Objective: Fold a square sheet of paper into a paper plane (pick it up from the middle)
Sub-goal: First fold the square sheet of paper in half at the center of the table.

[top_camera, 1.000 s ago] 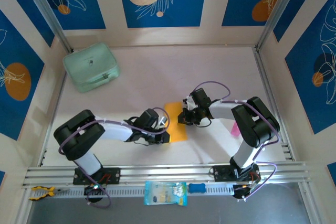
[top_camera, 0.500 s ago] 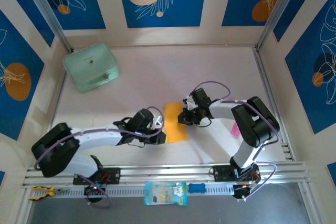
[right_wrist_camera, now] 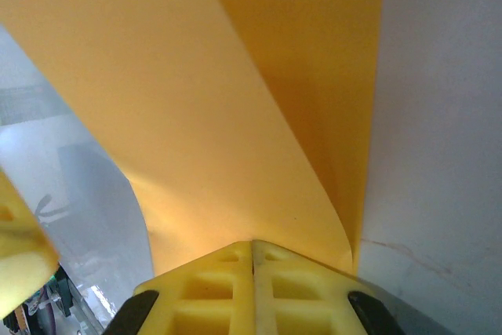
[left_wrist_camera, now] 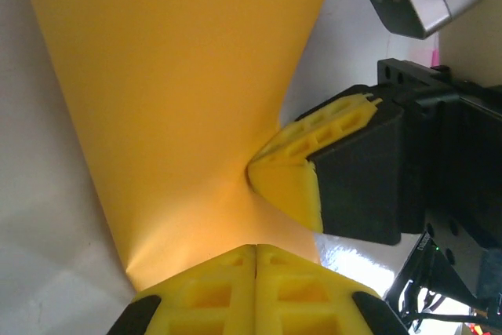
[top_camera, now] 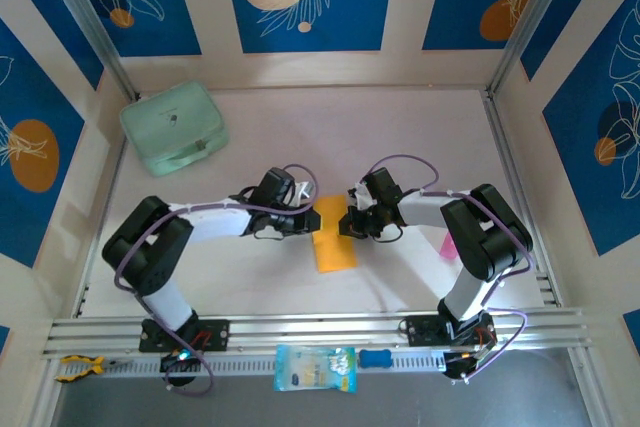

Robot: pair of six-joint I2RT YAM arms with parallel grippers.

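Observation:
The square sheet of paper (top_camera: pixel 335 239) lies mid-table as a narrow orange-yellow strip, one long side curling up off the surface. My left gripper (top_camera: pixel 308 219) is shut, its yellow tips resting on the sheet's upper left edge. My right gripper (top_camera: pixel 347 224) is shut too, with its tips on the upper right edge. In the left wrist view the closed left gripper (left_wrist_camera: pixel 256 247) touches the paper (left_wrist_camera: pixel 172 76), and the right gripper's fingers (left_wrist_camera: pixel 290 186) press close beside. In the right wrist view the closed right gripper (right_wrist_camera: pixel 252 242) sits against the curled paper (right_wrist_camera: pixel 196 100). The paper plane is out of view.
A mint-green case (top_camera: pixel 173 127) sits at the back left. A pink scrap (top_camera: pixel 447 245) lies by the right arm. On the front rail are a pale blue packet (top_camera: pixel 315 367), a blue object (top_camera: pixel 375 358) and a yellow-handled tool (top_camera: pixel 78 367).
My left arm has swung from the sheet's lower left corner up to its upper left edge. The sheet looks as wide as before. The right arm has not moved.

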